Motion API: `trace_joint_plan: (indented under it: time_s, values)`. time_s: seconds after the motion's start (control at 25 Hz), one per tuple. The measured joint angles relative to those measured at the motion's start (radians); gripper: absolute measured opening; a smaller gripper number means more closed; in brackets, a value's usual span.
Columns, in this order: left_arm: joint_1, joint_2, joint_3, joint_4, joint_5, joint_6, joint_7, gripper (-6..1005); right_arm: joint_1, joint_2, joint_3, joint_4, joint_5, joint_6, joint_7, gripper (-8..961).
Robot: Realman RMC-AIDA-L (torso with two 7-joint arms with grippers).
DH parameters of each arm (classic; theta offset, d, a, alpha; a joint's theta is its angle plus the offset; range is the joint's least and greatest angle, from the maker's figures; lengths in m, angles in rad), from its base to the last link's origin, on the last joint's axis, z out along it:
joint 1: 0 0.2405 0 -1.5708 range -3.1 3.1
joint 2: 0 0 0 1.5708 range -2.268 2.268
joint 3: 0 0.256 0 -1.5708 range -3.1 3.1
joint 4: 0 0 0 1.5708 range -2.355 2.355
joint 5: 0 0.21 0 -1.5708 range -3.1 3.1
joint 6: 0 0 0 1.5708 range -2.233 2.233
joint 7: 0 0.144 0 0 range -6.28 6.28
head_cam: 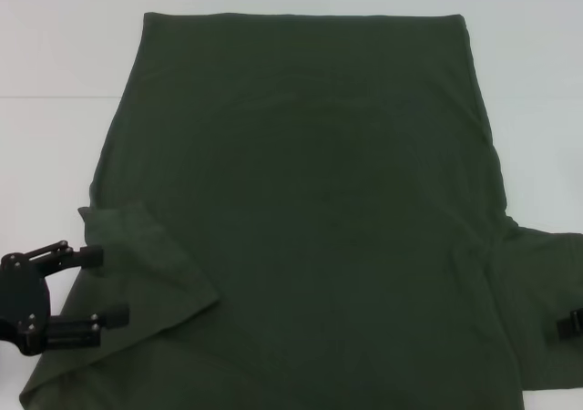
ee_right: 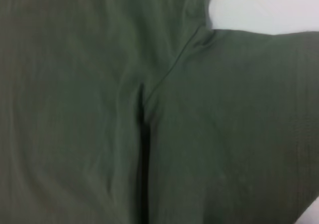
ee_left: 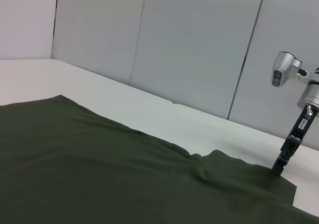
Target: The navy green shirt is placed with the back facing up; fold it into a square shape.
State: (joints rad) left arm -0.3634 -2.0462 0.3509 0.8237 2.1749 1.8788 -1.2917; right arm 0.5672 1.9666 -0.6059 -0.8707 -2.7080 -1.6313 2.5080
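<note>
STAGE: early | navy green shirt (head_cam: 310,219) lying back-up, covering table (head_cam: 55,55); left sleeve folded inward at 8 o'clock; right sleeve, body folds remaining | left gripper (head_cam: 96,287) spread open at 8 o'clock | right gripper (head_cam: 571,323) at 4 o'clock; grip state not discernible

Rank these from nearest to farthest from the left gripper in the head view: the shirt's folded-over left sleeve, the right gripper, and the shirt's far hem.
Measured from the left gripper, low on the robot's left:
1. The navy green shirt's folded-over left sleeve, right beside it.
2. The far hem, along the table's far side.
3. The right gripper, at the opposite edge, by the right sleeve.
</note>
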Motion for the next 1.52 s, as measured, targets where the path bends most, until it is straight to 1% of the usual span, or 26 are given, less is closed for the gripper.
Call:
trace_joint_plan:
  time_s: [0.4,0.64,1.04,1.28,1.36,1.52]
  values:
    - [-0.002,0.0,-0.001,-0.002,-0.004,0.001,0.001,947,0.0,0.003,0.001,-0.01,-0.001,0.005,0.008,738]
    - [-0.003,0.0,-0.002,0.0,-0.007,0.007,0.0,947,0.001,0.001,-0.002,-0.01,-0.001,0.014,0.008,540]
    - [-0.003,0.003,-0.003,0.0,-0.008,0.008,-0.001,948,0.014,0.0,-0.024,-0.004,-0.003,0.015,0.01,302]
    - [-0.003,0.003,-0.003,0.0,-0.008,0.01,-0.003,948,0.017,-0.002,-0.031,-0.007,-0.003,0.012,0.007,67]
    - [-0.003,0.003,-0.003,0.0,-0.008,0.01,-0.004,948,0.017,-0.002,-0.031,-0.011,-0.002,0.009,0.005,58]
    - [-0.003,0.003,-0.003,-0.001,-0.008,0.01,-0.004,948,0.017,-0.01,-0.023,-0.018,0.005,0.005,0.001,40]
